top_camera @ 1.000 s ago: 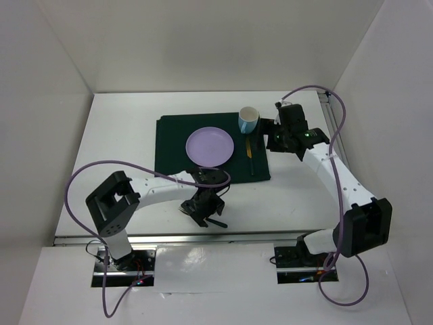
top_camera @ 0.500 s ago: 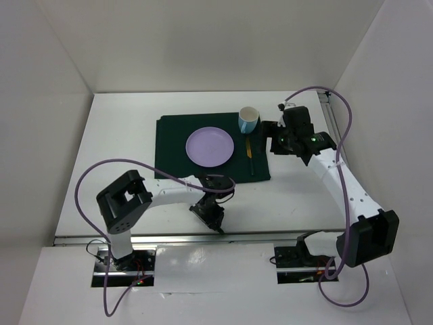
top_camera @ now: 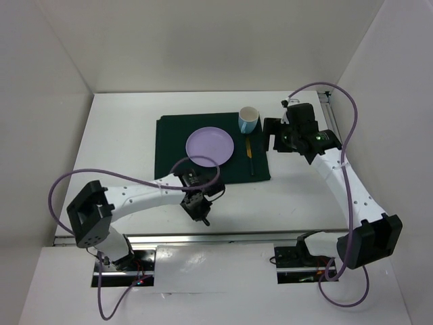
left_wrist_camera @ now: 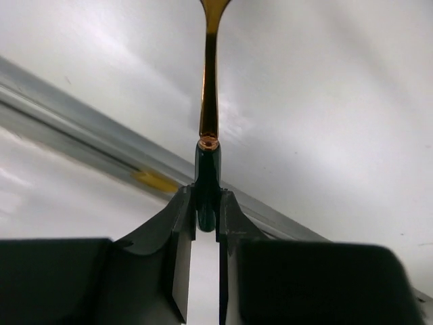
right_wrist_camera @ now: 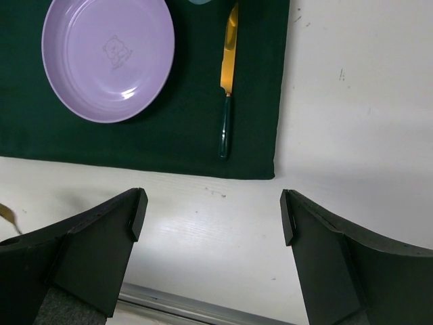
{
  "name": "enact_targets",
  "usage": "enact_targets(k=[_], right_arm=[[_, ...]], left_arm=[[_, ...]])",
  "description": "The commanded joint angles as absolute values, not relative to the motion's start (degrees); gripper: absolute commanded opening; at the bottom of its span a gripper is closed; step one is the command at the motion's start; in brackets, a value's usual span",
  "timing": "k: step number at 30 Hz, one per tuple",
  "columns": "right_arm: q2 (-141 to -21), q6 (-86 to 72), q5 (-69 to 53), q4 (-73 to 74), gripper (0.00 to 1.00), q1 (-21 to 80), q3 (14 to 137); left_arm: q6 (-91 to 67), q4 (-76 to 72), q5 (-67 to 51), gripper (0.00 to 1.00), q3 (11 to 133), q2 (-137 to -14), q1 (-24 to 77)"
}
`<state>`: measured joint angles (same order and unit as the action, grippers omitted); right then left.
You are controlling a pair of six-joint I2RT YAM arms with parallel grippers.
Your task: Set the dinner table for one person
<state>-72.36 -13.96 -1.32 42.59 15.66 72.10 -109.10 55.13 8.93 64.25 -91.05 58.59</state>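
In the left wrist view my left gripper (left_wrist_camera: 206,203) is shut on the dark green handle of a gold utensil (left_wrist_camera: 208,101), whose head runs out of the top of the frame. From above, that gripper (top_camera: 195,206) sits near the front edge of the white dinner table (top_camera: 122,135), below the mat. On the dark green mat (top_camera: 169,152) lie a lilac plate (top_camera: 210,146) and a gold knife (top_camera: 249,150) with a green handle. A blue-and-white cup (top_camera: 248,120) stands at the mat's far right corner. My right gripper (right_wrist_camera: 213,210) is open and empty, over bare table right of the mat.
A metal rail (top_camera: 243,235) runs along the table's front edge, just below the left gripper. White walls close in the left, back and right sides. The right wrist view looks down on the plate (right_wrist_camera: 108,57), the knife (right_wrist_camera: 229,74) and the mat's near edge (right_wrist_camera: 135,152).
My left gripper has closed on the utensil's handle and its arm has swung out to the left. The right gripper has drifted slightly back and stayed open.
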Motion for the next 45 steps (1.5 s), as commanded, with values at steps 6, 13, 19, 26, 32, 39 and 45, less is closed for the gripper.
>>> enact_targets(k=[6, 13, 19, 26, 32, 39, 45], right_arm=[[-70.06, -12.74, -1.84, 45.18, 0.93, 13.72, 76.11], [-68.29, -13.89, -2.98, 45.7, 0.93, 11.17, 75.5], [-68.29, -14.41, 0.08, 46.93, 0.93, 11.16, 73.22], [-70.75, -15.56, 0.53, 45.09, 0.93, 10.55, 70.76], [-72.77, -16.17, 2.45, 43.68, 0.93, 10.55, 71.27], [-73.39, -17.31, 4.22, 41.92, 0.93, 10.55, 71.81], [-73.92, -17.84, 4.75, 41.92, 0.93, 10.55, 71.28]], left_arm=[[-74.65, 67.75, 28.91, 0.0, 83.91, -90.08, 50.02], [-50.2, 70.58, 32.62, 0.0, 98.51, -103.69, 39.48], [-38.51, 66.01, 31.38, 0.0, 101.59, -112.49, 34.28], [-31.83, 58.46, 20.58, 0.0, 100.03, -113.73, 26.64], [-32.26, 56.95, 18.55, 0.0, 101.59, -116.97, 23.65], [-31.11, 58.44, 16.52, 0.0, 104.15, -122.52, 22.33], [-30.5, 58.45, 16.17, 0.0, 105.21, -125.06, 21.72]])
